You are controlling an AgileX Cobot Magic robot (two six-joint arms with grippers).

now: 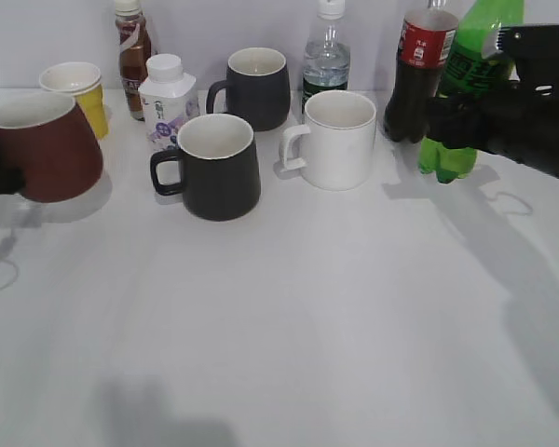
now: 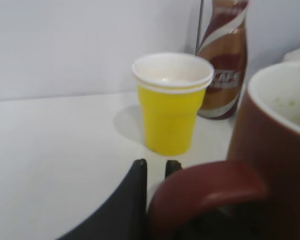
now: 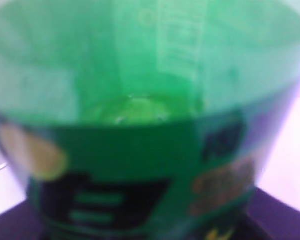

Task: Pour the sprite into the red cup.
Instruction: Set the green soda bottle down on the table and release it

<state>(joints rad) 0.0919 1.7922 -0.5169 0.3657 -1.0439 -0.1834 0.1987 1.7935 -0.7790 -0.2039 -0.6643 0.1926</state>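
The right pincer (image 1: pixel 456 116) was clamped on the tall translucent green plastic sprite bottle (image 1: pixel 466 93), lifted at the worktop's (image 1: pixel 307 317) far right. The left pincer (image 2: pixel 157 172) gripped the dark red ceramic cup (image 1: pixel 42 144) by its handle. Next, I judged, the cup needed setting down on the table and letting go.

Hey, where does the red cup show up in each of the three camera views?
Exterior view: the red cup sits at the far left edge, tilted, beside the yellow paper cup.
Left wrist view: it fills the lower right, handle toward the camera.
Right wrist view: not in it.
Shared landmark: the yellow paper cup.
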